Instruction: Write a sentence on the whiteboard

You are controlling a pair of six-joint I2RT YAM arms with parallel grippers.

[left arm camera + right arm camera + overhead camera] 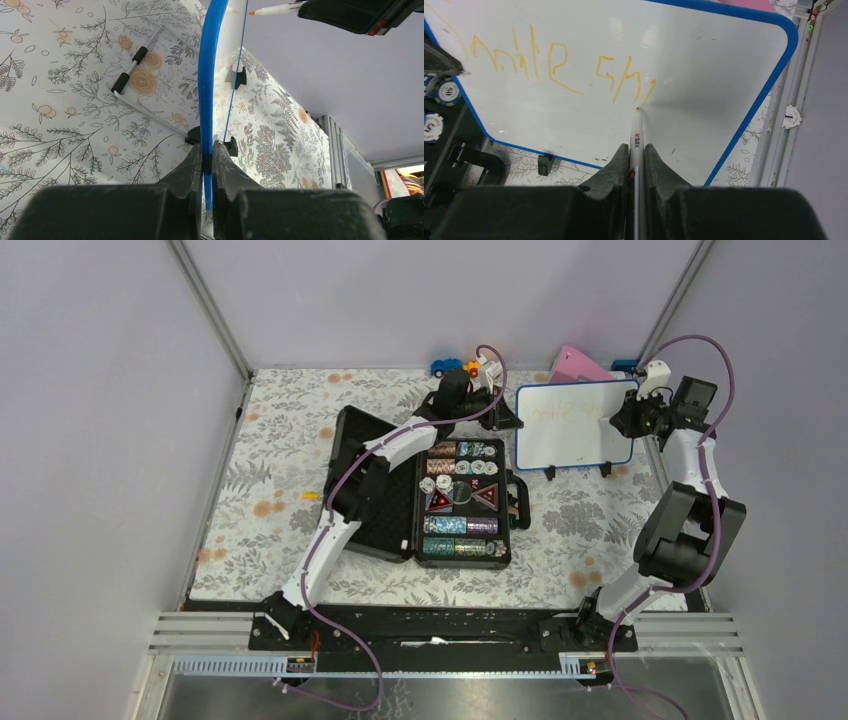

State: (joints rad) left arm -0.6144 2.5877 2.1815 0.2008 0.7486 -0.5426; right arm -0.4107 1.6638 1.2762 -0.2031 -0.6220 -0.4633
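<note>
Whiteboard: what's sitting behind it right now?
A pink wedge shows above the top edge of the whiteboard; the board covers its lower part. Anything else there is hidden.

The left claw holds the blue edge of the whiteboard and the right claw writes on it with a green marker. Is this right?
The colour is wrong: the marker in the right claw writes orange, not green; the right wrist view shows its orange tip and letters. The left claw does hold the whiteboard by its blue edge.

The small white rectangular whiteboard [714,65] looks smooth and faintly glossy, its thin blue frame [769,85] plastic (shiny too). The floral-printed desk covering [590,510] appears matt. The slim white marker [637,145] looks smooth plastic.
</note>
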